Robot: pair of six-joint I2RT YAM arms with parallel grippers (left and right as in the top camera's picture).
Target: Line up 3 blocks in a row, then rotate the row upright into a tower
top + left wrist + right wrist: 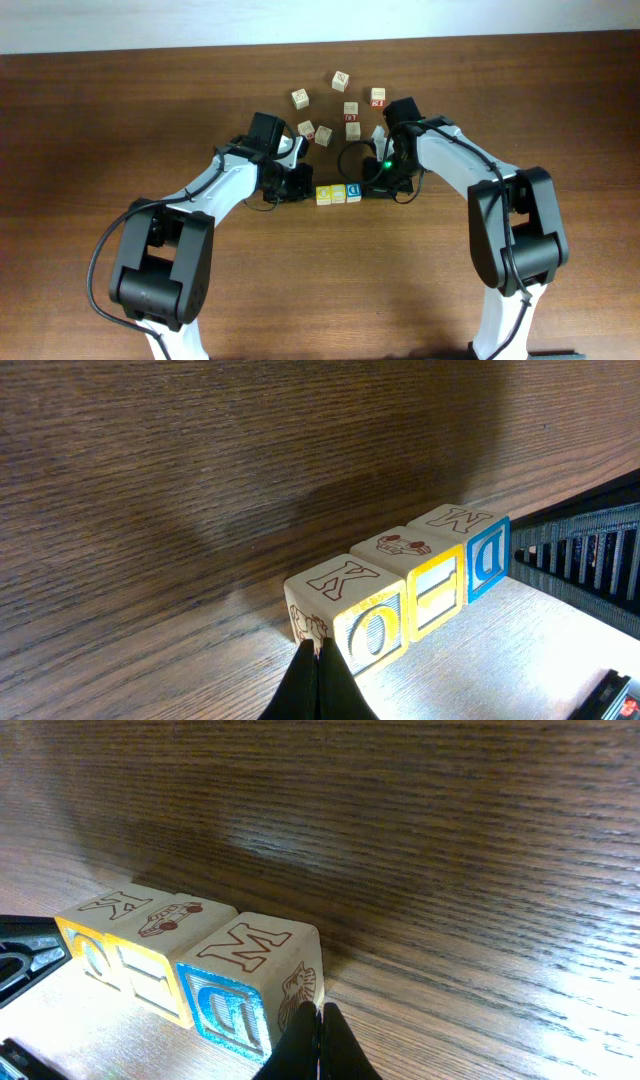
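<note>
On the desk (100, 150), the left arm (215, 190) and the right arm (450, 160) both reach toward the middle, one from each side. Between them the three blocks (338, 193) lie in a short straight row, touching side to side. They are the K block (345, 610) at the left end, the middle block (420, 575), and the D block (250, 985) with its blue face at the right end. Behind the row, well apart from it, some loose cubes (340, 80) are scattered.

The left fingers (310, 690) are closed and hold nothing. Their tip stands at the lower corner of the K block, and it seems to touch it, though the view is too close to be sure. The right fingers (305, 1055) are also closed and empty, with the tip just at the end face of the D block.

I judge that the step is to turn the row by pushing its two ends. To do it well, the tips should be kept low on the blocks and pushed in opposite directions, slowly and evenly. That way the row turns as one piece and no block slips out or tips over.

No container is in view; every block lies directly on the desk.
</note>
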